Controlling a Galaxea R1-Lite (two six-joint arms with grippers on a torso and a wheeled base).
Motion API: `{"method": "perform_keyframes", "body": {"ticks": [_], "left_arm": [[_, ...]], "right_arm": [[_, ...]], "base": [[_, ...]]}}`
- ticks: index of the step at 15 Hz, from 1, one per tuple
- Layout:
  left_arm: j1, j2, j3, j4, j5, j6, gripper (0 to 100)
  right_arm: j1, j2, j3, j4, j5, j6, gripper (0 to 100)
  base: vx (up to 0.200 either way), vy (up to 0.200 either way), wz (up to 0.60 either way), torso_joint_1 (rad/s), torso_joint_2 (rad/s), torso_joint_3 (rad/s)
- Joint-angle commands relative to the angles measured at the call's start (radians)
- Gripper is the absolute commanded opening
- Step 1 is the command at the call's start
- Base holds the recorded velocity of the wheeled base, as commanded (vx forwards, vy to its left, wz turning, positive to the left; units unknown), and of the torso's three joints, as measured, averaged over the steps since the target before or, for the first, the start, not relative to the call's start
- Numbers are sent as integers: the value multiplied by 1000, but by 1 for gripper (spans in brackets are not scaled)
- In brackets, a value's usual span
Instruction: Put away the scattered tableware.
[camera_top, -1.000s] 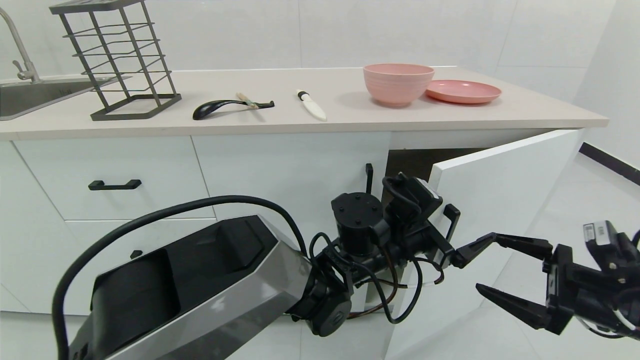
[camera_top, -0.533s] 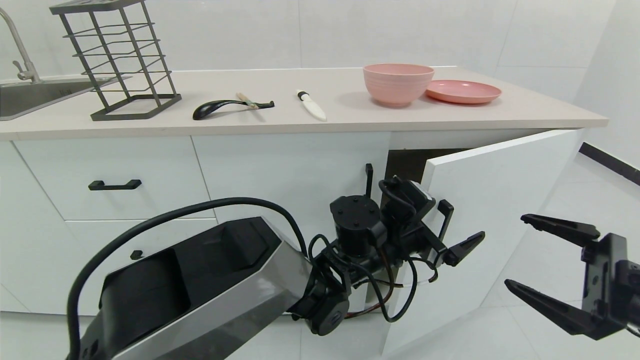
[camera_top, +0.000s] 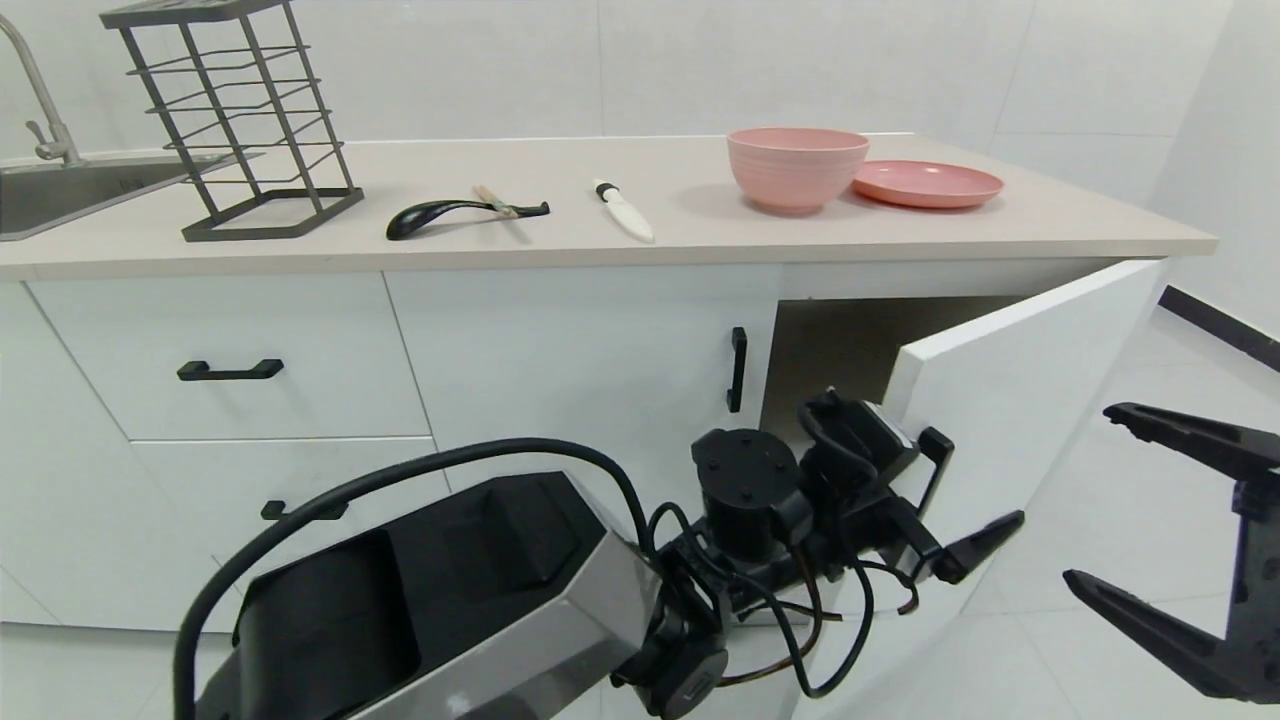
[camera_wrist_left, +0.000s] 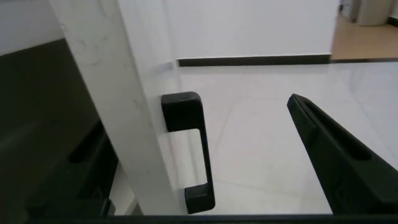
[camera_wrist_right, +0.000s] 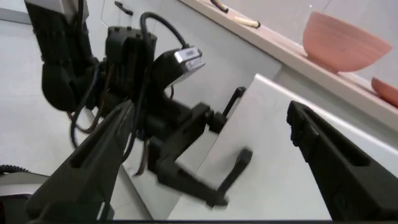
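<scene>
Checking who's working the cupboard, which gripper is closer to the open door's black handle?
Left. The left gripper straddles the edge of the door right at the handle; the right gripper hangs open farther to the robot's right, clear of it.

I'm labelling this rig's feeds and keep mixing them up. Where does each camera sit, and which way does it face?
Head: on the robot's head, facing forward and down at the counter, bowl and open door; left arm, left pincer and right pincer show.
Left wrist: on the left arm, facing the door's edge and handle; its fingers straddle the door.
Right wrist: on the right arm, facing the left pincer at the door, bowl beyond; its open fingers show.
Shared: all three show the door handle.
</scene>
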Motion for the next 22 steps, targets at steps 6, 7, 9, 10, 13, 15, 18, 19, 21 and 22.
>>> {"method": "perform_keyframes", "body": {"ticks": [6,7,9,10,13,15,18,19,21,22], "left_arm": [[-103,46,-27,2,-4,0,100],[-115,52,-42,3,-4,0,100],[-135,67,-67,6,-5,0,100],[-149,83,-93,8,-7,-2,100],[-195,135,-197,25,-8,-29,100],[-262,175,-271,51,-10,-34,100],[-336,225,-326,69,-5,-78,100],[-322,231,-314,57,-4,-81,100],[-227,196,-274,-17,1,-83,100],[-154,124,-192,-78,5,-83,100]], "right_arm": [[18,-233,-146,3,-9,8,100],[15,-242,-192,3,-11,9,100],[15,-245,-236,0,-11,9,100],[16,-248,-265,-3,-17,9,100],[16,-279,-348,-6,-17,9,100],[16,-302,-360,-6,-17,8,100],[18,-330,-367,-6,-15,8,100],[16,-339,-371,-6,-15,6,100],[16,-356,-367,-5,-17,6,100],[16,-357,-353,-3,-17,6,100]], "base": [[0,0,0,0,0,0],[0,0,0,0,0,0],[0,0,0,0,0,0],[0,0,0,0,0,0],[0,0,0,0,0,0],[0,0,0,0,0,0],[0,0,0,0,0,0],[0,0,0,0,0,0],[0,0,0,0,0,0],[0,0,0,0,0,0]]}}
